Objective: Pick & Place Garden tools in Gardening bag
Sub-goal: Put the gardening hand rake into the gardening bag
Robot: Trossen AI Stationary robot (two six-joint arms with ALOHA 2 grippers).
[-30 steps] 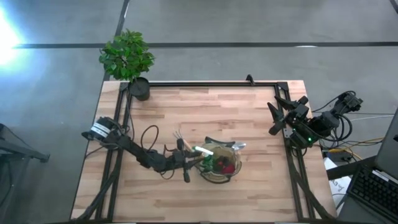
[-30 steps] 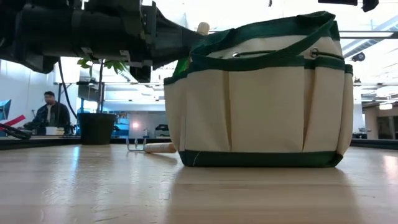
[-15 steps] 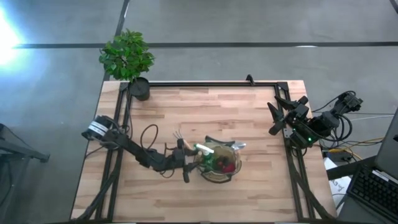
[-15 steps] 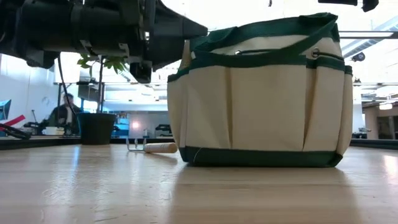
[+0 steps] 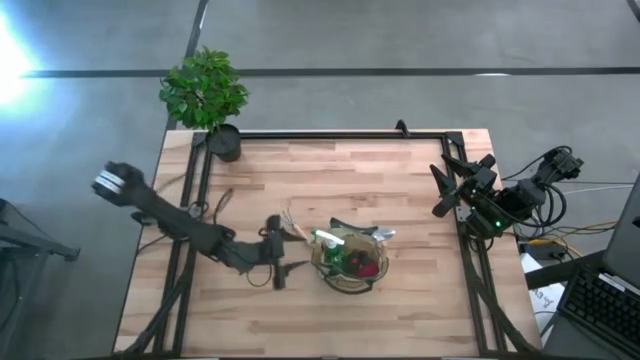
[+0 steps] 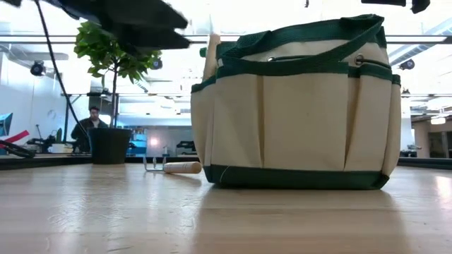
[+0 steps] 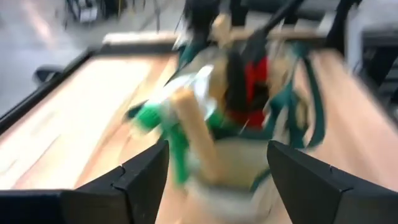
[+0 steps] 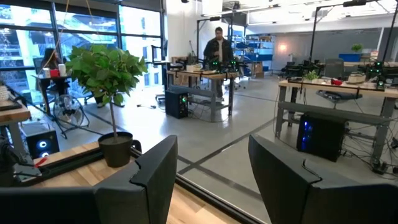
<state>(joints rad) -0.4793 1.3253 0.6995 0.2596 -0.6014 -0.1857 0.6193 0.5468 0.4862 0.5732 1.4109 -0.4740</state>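
Presently the left gripper (image 5: pixel 279 262) hangs just left of the gardening bag (image 5: pixel 352 262), arm stretched well above the table, fingers apart and empty. Tools fill the bag; a rake (image 6: pixel 171 167) lies beside it. Right gripper (image 5: pixel 443 190) waits at the right edge, fingers apart.

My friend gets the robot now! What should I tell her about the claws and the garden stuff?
Left claw: open, empty, just left of the gardening bag.
Right claw: open, empty, parked at the table's right edge.
In the bag: green spray bottle, red glove, a wooden-handled tool.
Left to do: the rake lies on the table beside the bag, on the potted plant side. Put it in next.
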